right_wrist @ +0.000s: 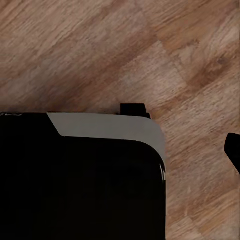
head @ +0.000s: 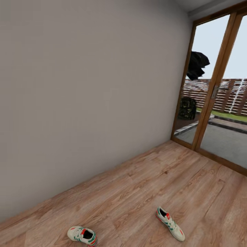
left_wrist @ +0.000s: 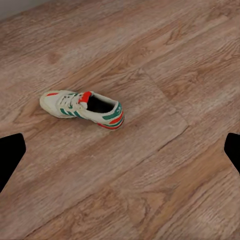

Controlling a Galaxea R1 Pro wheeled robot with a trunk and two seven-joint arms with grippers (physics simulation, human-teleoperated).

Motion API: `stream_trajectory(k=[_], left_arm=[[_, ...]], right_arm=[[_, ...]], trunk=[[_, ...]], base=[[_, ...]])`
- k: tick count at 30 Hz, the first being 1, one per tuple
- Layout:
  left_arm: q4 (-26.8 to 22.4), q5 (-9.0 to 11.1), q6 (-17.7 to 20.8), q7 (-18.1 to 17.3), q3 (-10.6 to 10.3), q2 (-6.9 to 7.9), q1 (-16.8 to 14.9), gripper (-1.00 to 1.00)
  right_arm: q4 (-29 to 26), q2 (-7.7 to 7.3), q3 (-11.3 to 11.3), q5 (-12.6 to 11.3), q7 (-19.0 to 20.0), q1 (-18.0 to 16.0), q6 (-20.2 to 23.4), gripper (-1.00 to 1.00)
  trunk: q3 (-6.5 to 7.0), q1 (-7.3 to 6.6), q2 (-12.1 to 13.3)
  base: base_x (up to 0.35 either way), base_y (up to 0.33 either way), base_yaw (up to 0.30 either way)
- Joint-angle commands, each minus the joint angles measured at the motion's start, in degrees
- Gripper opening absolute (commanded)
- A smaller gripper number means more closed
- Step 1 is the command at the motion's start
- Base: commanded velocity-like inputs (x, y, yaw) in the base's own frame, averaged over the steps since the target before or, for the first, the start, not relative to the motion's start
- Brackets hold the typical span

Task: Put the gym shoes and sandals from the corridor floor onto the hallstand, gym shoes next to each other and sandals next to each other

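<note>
Two cream-white gym shoes with green stripes lie apart on the wood-plank corridor floor (head: 147, 178). In the head view one gym shoe (head: 82, 235) is at the lower left and the other gym shoe (head: 170, 223) at the lower right. My left gripper (left_wrist: 120, 155) hangs open above the floor, a short way from a gym shoe (left_wrist: 82, 107) lying on its sole with nothing between the fingers. My right gripper (right_wrist: 120, 150) looks open; one fingertip (right_wrist: 233, 149) shows at the picture's edge, the other is lost against the robot's dark body. The sandals and the hallstand are out of view.
A plain grey wall (head: 85, 96) runs along the left. A wood-framed glass door (head: 219, 89) closes the corridor's far right end, with a yard behind it. The robot's black and grey base (right_wrist: 80, 175) sits on the floor under my right arm.
</note>
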Motion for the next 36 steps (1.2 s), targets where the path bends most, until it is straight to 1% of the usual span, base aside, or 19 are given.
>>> stream_trajectory(k=[1, 3, 4, 6, 7, 8, 11, 14, 22, 36], left_arm=[[0.0, 0.1, -0.2, 0.2, 0.3, 0.01, -0.8, 1.00], [0.0, 0.2, -0.2, 0.4, 0.8, 0.03, -1.3, 1.00], [0.0, 0.4, -0.2, 0.5, 2.2, 0.02, -1.7, 1.00], [0.1, 0.6, -0.2, 0.5, 3.3, 0.01, -1.9, 1.00], [0.4, 0.7, -0.3, 0.5, 4.5, 0.00, -2.0, 1.00], [0.6, 0.8, -0.3, 0.5, 5.0, 0.00, -2.0, 1.00], [1.5, 0.8, -0.4, 0.5, 6.6, -0.01, -2.1, 1.00], [2.1, 0.9, -0.4, 0.6, 7.5, -0.03, -2.2, 1.00], [2.5, 0.9, -2.0, 0.6, 7.7, -0.10, -2.2, 1.00], [2.6, 0.7, -2.4, 0.5, 7.6, -0.10, -2.2, 1.00]], right_arm=[[-1.3, -0.01, 0.0, 0.0, 0.0, 0.0, -0.1, 1.00], [-2.5, -0.03, 0.0, 0.0, 0.0, 0.0, -0.1, 1.00], [-4.0, -0.08, 0.0, 0.0, -0.1, 0.0, -0.1, 1.00], [-4.5, -0.11, -0.1, 0.0, -0.1, 0.0, -0.1, 1.00], [-4.9, -0.13, -0.1, 0.0, -0.1, 0.0, -0.1, 1.00], [-5.0, -0.12, -0.1, 0.0, -0.1, 0.0, -0.1, 1.00], [-5.2, -0.09, -0.1, 0.0, -0.1, 0.0, -0.1, 1.00], [-5.4, -0.13, -0.1, 0.0, -0.1, 0.0, -0.1, 1.00], [-5.4, -0.09, -0.1, -0.1, -0.1, 0.0, -0.1, 1.00], [-5.3, -0.06, -0.1, 0.0, -0.1, 0.0, -0.1, 1.00]], trunk=[[-0.06, 0.00, 0.0], [-0.06, 0.00, 0.0], [-0.06, 0.00, 0.0], [-0.06, 0.00, 0.0], [-0.06, 0.00, 0.0], [-0.06, 0.00, 0.0], [-0.06, 0.00, 0.0], [-0.06, 0.00, 0.0], [-0.06, 0.00, 0.0], [-0.06, 0.00, 0.0]], base=[[0.000, 0.000, 0.294], [0.000, 0.000, 0.296], [0.000, 0.000, 0.298], [0.000, 0.000, 0.298], [0.000, 0.000, 0.299], [0.000, 0.000, 0.299], [0.000, 0.000, 0.300], [0.000, 0.000, 0.300], [0.000, 0.000, 0.300], [0.000, 0.000, 0.300]])
